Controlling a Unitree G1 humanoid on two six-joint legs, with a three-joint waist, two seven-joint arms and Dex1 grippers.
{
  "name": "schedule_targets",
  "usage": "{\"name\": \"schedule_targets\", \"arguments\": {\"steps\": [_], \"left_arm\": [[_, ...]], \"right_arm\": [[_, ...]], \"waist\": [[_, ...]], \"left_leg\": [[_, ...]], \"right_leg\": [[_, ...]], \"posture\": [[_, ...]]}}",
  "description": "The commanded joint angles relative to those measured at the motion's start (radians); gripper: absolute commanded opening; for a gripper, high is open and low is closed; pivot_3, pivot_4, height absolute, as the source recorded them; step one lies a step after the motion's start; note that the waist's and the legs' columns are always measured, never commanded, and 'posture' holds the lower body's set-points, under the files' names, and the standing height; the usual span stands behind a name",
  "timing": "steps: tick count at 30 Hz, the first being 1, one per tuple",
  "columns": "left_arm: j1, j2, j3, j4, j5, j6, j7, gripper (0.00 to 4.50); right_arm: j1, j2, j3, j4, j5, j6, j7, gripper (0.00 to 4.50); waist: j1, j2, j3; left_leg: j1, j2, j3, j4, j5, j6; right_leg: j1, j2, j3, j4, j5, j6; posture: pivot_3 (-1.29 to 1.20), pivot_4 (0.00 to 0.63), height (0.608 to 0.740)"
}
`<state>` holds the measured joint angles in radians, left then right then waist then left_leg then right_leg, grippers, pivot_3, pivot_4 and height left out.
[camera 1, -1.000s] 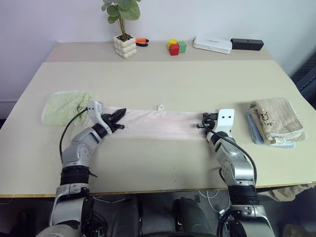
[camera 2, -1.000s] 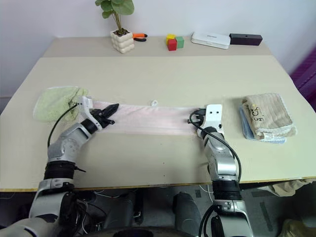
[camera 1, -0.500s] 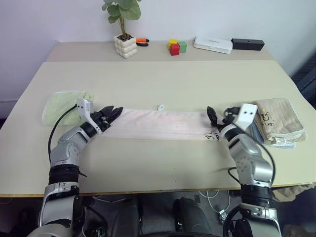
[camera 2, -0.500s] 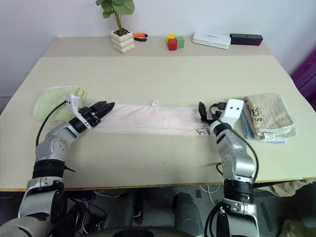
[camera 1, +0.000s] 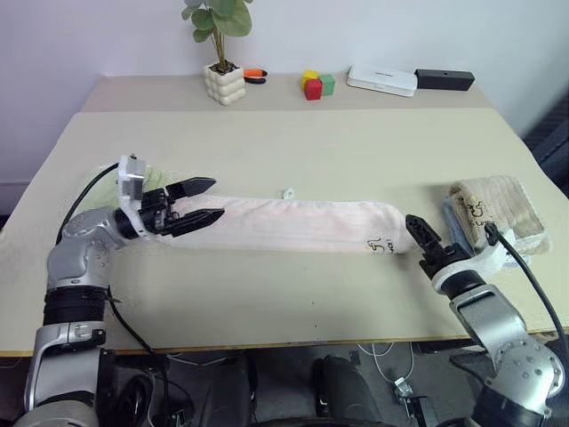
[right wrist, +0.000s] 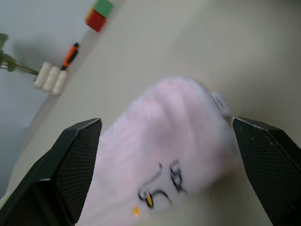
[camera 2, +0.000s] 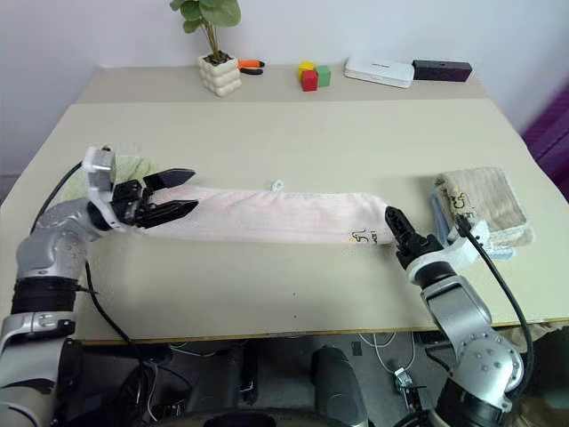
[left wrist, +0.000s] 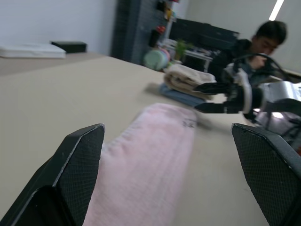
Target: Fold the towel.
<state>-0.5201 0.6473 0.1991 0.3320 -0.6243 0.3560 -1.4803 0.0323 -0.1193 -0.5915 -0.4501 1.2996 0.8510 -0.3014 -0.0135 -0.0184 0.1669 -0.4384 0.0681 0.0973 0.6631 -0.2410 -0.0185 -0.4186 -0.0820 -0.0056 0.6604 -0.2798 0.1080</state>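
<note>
The towel (camera 1: pixel 293 224), pale pink and fluffy, lies as one long narrow strip across the middle of the table. A black printed mark (camera 1: pixel 380 244) sits at its right end and a small white loop tag (camera 1: pixel 289 191) on its far edge. Over the towel's left end, my left gripper (camera 1: pixel 206 200) is open, pointing along the strip with nothing between its fingers. My right gripper (camera 1: pixel 422 236) stands open just off the right end, apart from the cloth. In the right wrist view the towel end (right wrist: pixel 174 136) lies ahead between the spread fingers.
A light green towel (camera 2: pixel 133 165) lies behind my left gripper. A beige towel (camera 1: pixel 493 209) on a blue cloth sits at the right. At the table's back stand a potted plant (camera 1: pixel 224 82), coloured blocks (camera 1: pixel 315 85), a white box (camera 1: pixel 382 80) and a black box (camera 1: pixel 444 79). A person (left wrist: pixel 263 42) sits beyond.
Both grippers have opened and let go of the towel's ends. The left one rose and drew back to the left; the right one rolled and pulled back to the right.
</note>
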Motion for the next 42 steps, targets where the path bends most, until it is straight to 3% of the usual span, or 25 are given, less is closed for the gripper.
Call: {"name": "schedule_targets", "arguments": {"steps": [1, 12, 15, 20, 22, 27, 32, 37, 42], "left_arm": [[-0.042, -0.006, -0.009, 0.019, -0.009, 0.006, -0.022, 4.41], [-0.037, -0.031, -0.009, -0.049, -0.015, 0.008, 0.008, 4.41], [-0.010, -0.028, -0.001, -0.086, -0.023, 0.016, 0.025, 4.50], [0.023, -0.025, 0.010, -0.130, -0.034, 0.025, 0.052, 4.50], [0.037, -0.022, 0.013, -0.147, -0.038, 0.027, 0.062, 4.50], [0.043, -0.012, 0.022, -0.144, -0.036, 0.017, 0.076, 4.50], [0.032, -0.007, 0.025, -0.118, -0.024, -0.004, 0.071, 4.50], [0.020, -0.004, 0.025, -0.088, -0.017, -0.022, 0.064, 4.50], [0.012, 0.012, 0.033, -0.064, -0.014, -0.039, 0.054, 4.50]], "right_arm": [[0.006, 0.005, 0.022, -0.043, 0.081, -0.046, -0.062, 4.50], [0.032, -0.009, 0.140, 0.023, 0.113, -0.102, -0.078, 4.50], [-0.004, 0.015, 0.155, 0.071, 0.098, -0.145, -0.082, 3.29], [-0.074, 0.018, 0.173, 0.139, 0.053, -0.196, -0.078, 0.72], [-0.101, 0.004, 0.177, 0.158, 0.033, -0.205, -0.065, 0.07], [-0.130, -0.172, 0.242, 0.141, -0.203, -0.208, 0.041, 0.07], [-0.187, -0.450, 0.385, 0.091, -0.492, -0.221, 0.251, 0.07], [-0.208, -0.536, 0.507, -0.012, -0.607, -0.236, 0.426, 0.07], [-0.269, -0.548, 0.609, -0.114, -0.665, -0.251, 0.577, 0.07]], "waist": [[0.000, 0.000, 0.000], [-0.002, 0.000, 0.000], [-0.005, 0.000, 0.000], [-0.005, 0.000, 0.000], [-0.005, -0.001, 0.000], [0.002, 0.000, 0.000], [-0.001, 0.001, 0.001], [0.000, 0.000, 0.000], [0.002, 0.000, 0.000]], "left_leg": [[0.000, 0.000, 0.000, 0.000, 0.000, 0.000], [-0.001, 0.000, -0.002, 0.000, 0.000, 0.001], [-0.001, 0.000, -0.002, 0.000, 0.000, 0.001], [-0.001, 0.000, -0.002, 0.000, 0.000, 0.001], [-0.001, 0.000, -0.002, 0.000, 0.000, 0.001], [-0.002, -0.001, -0.002, 0.001, 0.000, 0.001], [-0.002, -0.001, -0.002, 0.001, 0.000, 0.001], [-0.003, 0.000, -0.003, 0.000, 0.000, 0.001], [-0.004, -0.001, -0.003, 0.001, 0.000, 0.001]], "right_leg": [[0.000, 0.000, 0.000, 0.000, 0.000, 0.000], [0.000, 0.000, 0.000, -0.001, 0.000, 0.000], [0.000, 0.000, 0.000, -0.001, 0.000, 0.000], [0.000, 0.001, 0.000, -0.001, 0.000, 0.000], [0.000, 0.000, 0.000, -0.001, 0.000, 0.000], [0.000, 0.000, 0.000, -0.002, 0.000, 0.000], [-0.001, 0.000, 0.000, -0.002, 0.000, 0.000], [-0.002, 0.002, 0.000, -0.002, 0.000, 0.000], [-0.002, 0.001, 0.000, -0.003, 0.000, 0.000]], "posture": [[0.00, 0.150, 0.735], [0.00, 0.150, 0.735], [0.00, 0.150, 0.735], [0.00, 0.150, 0.735], [0.00, 0.150, 0.735], [0.00, 0.150, 0.735], [0.00, 0.150, 0.735], [0.00, 0.150, 0.735], [0.00, 0.150, 0.735]]}}
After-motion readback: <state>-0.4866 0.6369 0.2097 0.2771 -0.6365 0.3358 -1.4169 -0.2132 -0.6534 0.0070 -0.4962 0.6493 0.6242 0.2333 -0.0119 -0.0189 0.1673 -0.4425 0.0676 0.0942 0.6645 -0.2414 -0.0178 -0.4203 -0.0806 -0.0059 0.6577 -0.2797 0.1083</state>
